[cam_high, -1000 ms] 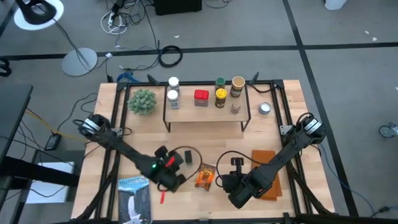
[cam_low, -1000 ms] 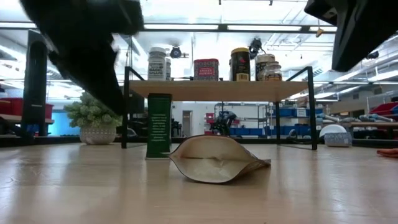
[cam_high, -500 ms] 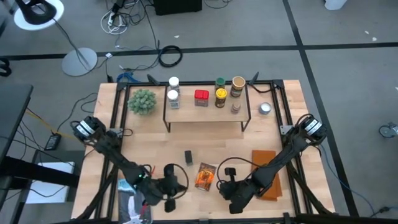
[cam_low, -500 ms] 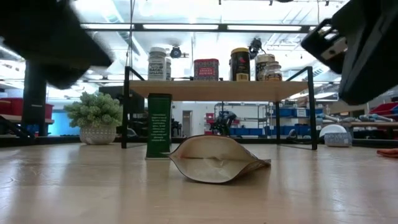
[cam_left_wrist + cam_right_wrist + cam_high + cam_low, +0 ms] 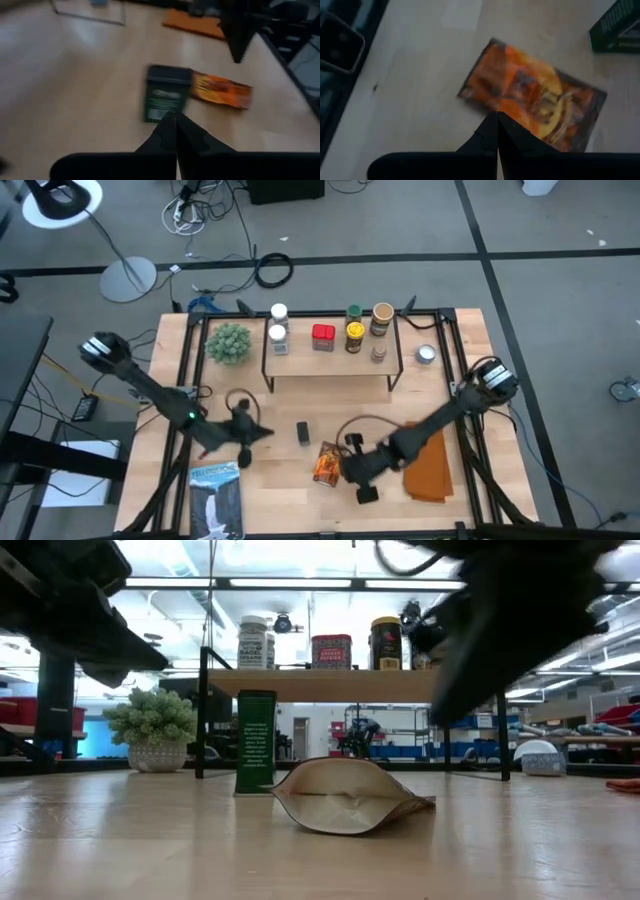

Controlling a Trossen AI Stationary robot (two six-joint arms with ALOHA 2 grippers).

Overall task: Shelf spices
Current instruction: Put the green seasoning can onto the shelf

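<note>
**Spices: two items off the shelf**

While seven jars and tins stand on the shelf, dark box and orange packet sit on the worktop. Left jaws, pressed together, box's 9 o'clock. Right jaws, pressed together, packet's 3 o'clock.

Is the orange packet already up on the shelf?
No, the orange packet lies flat on the table, in front of the shelf, close to the right gripper.

Left tool and right tool both hover low, fingertips seemingly pressed together (nothing between).
</note>
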